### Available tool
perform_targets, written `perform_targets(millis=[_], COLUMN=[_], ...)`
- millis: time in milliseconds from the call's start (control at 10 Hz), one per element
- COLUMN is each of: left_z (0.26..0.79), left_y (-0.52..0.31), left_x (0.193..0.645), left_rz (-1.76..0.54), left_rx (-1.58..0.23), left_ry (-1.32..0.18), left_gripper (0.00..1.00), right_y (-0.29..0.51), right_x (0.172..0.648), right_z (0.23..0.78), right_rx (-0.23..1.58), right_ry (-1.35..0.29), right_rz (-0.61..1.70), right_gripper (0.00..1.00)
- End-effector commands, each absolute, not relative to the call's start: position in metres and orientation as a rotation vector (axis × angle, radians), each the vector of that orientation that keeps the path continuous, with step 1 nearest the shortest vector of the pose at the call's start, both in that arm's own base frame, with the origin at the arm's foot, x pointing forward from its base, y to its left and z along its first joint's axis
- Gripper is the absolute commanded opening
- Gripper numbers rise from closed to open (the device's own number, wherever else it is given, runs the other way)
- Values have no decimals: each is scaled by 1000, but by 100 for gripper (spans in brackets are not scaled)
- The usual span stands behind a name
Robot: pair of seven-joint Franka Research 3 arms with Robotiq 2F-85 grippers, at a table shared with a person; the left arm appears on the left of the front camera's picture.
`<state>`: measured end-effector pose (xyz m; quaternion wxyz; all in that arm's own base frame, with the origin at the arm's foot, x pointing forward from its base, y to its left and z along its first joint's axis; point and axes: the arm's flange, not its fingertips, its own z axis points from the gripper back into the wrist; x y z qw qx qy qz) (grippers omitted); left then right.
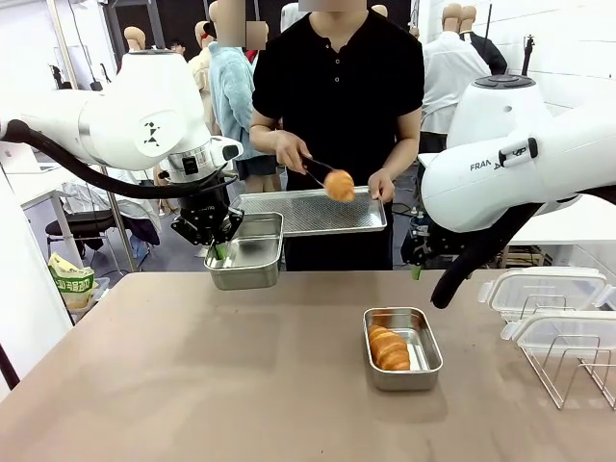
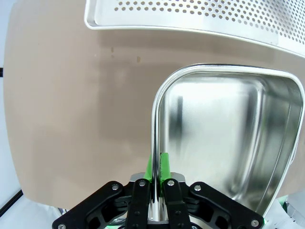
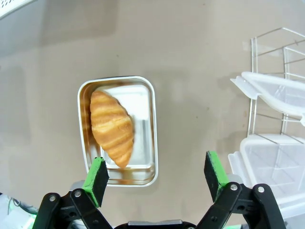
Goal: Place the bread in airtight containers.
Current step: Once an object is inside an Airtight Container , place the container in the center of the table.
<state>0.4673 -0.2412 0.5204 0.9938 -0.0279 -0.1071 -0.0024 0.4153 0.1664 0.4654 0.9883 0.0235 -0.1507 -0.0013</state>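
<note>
My left gripper (image 1: 219, 248) is shut on the rim of an empty steel container (image 1: 246, 252), holding it in the air above the table's far left; in the left wrist view the gripper (image 2: 156, 179) pinches the container (image 2: 224, 138) at its edge. A second container (image 1: 403, 347) stands on the table right of centre with a croissant (image 1: 388, 347) in it, and the right wrist view looks down on that container (image 3: 145, 138) and croissant (image 3: 112, 126). My right gripper (image 3: 157, 174) hangs open above it. The person holds another croissant (image 1: 338, 185) in black tongs over a tray.
The person holds a flat perforated metal tray (image 1: 289, 214) just beyond the raised container. Two clear lids (image 1: 544, 289) rest on a wire rack (image 1: 568, 366) at the table's right edge. The table's near half is bare brown surface (image 1: 192, 385).
</note>
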Motion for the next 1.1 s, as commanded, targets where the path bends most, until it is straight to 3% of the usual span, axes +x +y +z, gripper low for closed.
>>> perform_targets(millis=[0, 1000], left_z=[524, 524], left_y=[-240, -240], left_x=[467, 467], left_rz=[-3, -3], left_rx=[-58, -58], left_ry=[-221, -221], left_gripper=[0, 0], right_y=[166, 166], right_x=[414, 414], right_z=[462, 462], right_rx=[46, 46], right_ry=[-297, -297], right_rz=[-4, -4], right_gripper=[100, 100])
